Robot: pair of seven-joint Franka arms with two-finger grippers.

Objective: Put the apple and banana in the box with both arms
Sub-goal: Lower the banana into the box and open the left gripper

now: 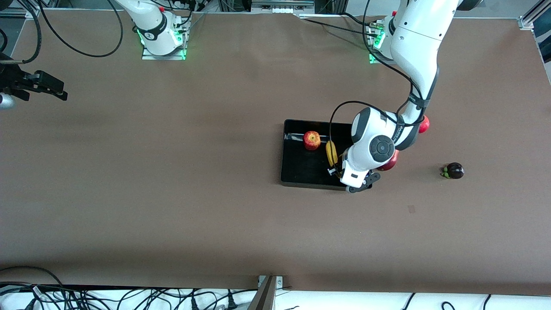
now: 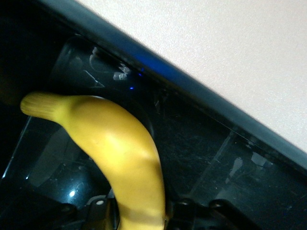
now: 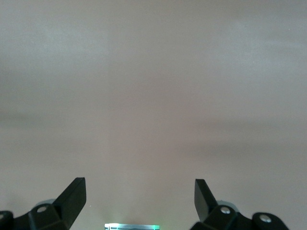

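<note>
The black box (image 1: 297, 172) lies mid-table toward the left arm's end. The red apple (image 1: 311, 140) sits inside it, near the rim farther from the front camera. The yellow banana (image 1: 331, 153) is low inside the box beside the apple, toward the left arm's end. My left gripper (image 1: 338, 169) reaches down into the box, mostly hidden under its own wrist. In the left wrist view its jaws (image 2: 141, 211) are opening around the banana (image 2: 120, 153) just inside the box rim (image 2: 192, 81). My right gripper (image 1: 51, 88) waits over the table's right-arm end, open (image 3: 140, 191) and empty.
Two red fruits (image 1: 424, 125) (image 1: 391, 163) lie just outside the box toward the left arm's end, partly hidden by the left arm. A dark purple fruit with a green cap (image 1: 454, 171) sits farther toward that end. Cables run along the table's front edge.
</note>
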